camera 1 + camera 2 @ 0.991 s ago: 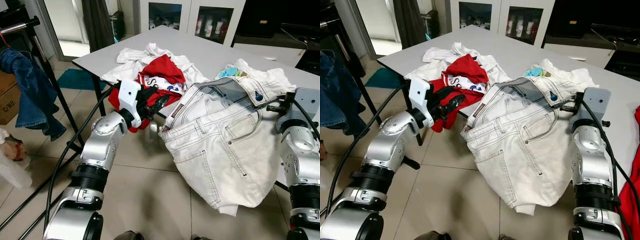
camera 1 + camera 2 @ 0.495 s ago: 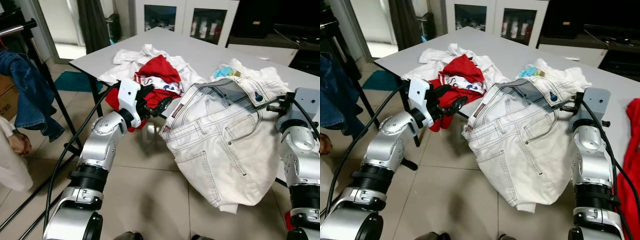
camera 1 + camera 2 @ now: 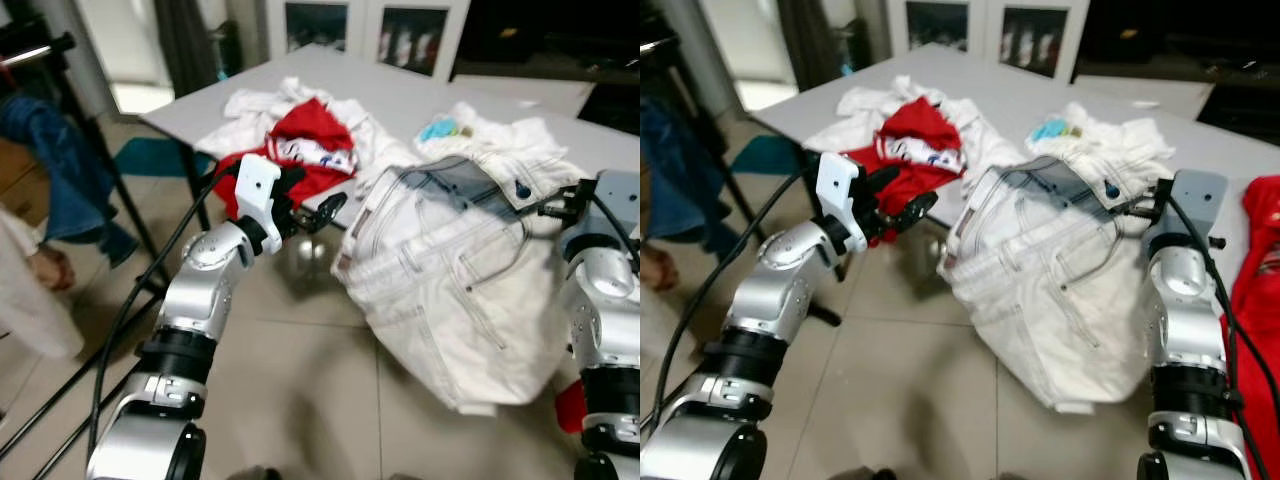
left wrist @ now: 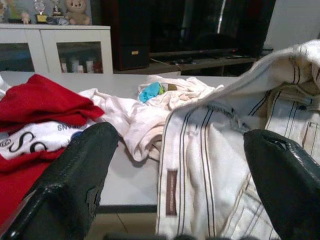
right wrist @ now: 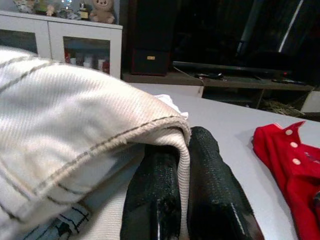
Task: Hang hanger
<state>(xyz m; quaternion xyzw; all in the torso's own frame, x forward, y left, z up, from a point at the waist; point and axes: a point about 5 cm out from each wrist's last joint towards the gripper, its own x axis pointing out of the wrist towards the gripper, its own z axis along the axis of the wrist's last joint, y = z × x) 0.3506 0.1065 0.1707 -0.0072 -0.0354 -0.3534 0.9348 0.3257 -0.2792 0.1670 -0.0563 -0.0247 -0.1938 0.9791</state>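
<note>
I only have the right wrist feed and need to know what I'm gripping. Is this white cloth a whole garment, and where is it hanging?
Observer: It is a pair of white jeans; the right gripper pinches the waistband while the legs hang off the table edge toward the floor.
Operator: Where is the left gripper?
Observer: The left gripper is open, in the air beside the other end of the waistband, holding nothing.
Operator: Anything else on the table near it?
Observer: A red garment on a pile of white clothes, just behind the left gripper.
</note>
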